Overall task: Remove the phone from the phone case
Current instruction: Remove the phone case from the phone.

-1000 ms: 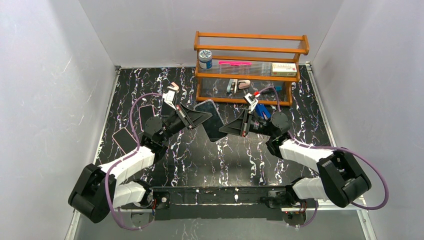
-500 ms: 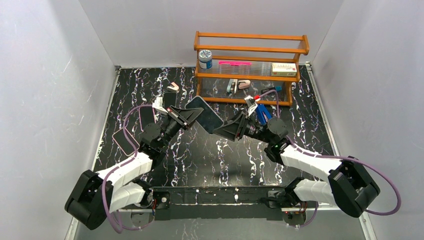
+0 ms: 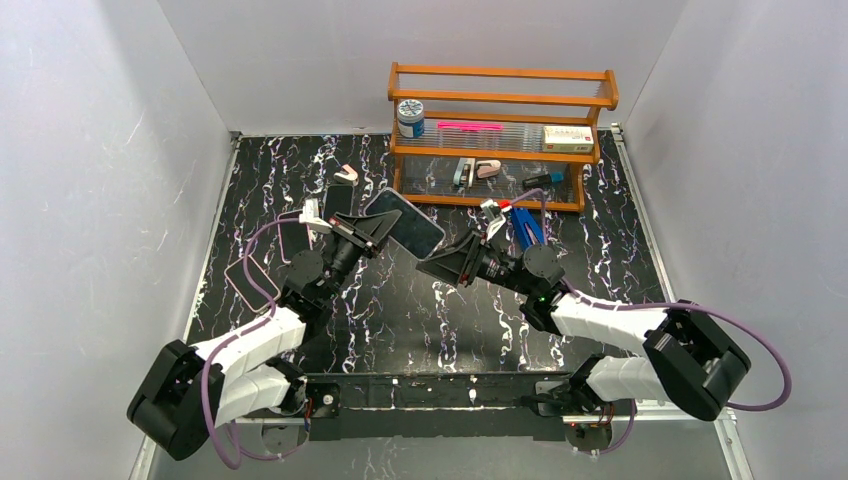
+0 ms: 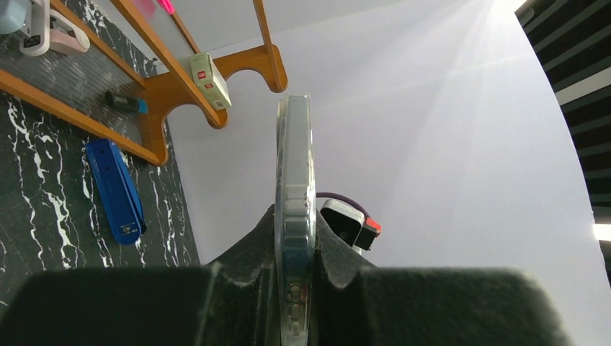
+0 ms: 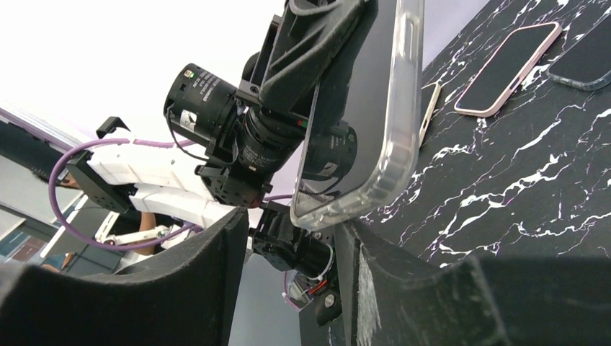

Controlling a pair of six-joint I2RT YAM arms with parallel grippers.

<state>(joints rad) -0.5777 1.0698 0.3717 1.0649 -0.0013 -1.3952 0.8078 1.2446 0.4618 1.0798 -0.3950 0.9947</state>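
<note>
The phone in its clear case [image 3: 405, 222] is held off the table, tilted, in mid-air. My left gripper [image 3: 383, 229] is shut on its left end. In the left wrist view the phone [image 4: 295, 166] stands edge-on, clamped between both pads of the gripper [image 4: 295, 249]. My right gripper [image 3: 438, 268] is open just right of and below the phone. In the right wrist view the case's lower corner [image 5: 360, 187] hangs over the wide gap of the gripper [image 5: 295, 238], close to the right finger [image 5: 393, 281] and well apart from the left one.
A wooden rack [image 3: 500, 98] with small items stands at the back. A blue stapler [image 3: 527, 228] lies in front of it, behind my right arm. Three other phones [image 3: 250, 280] [image 3: 292, 232] [image 3: 338, 200] lie flat at the left.
My left gripper carried the phone up and to the left. My right gripper followed it leftward, staying open beside the phone's lower end.
</note>
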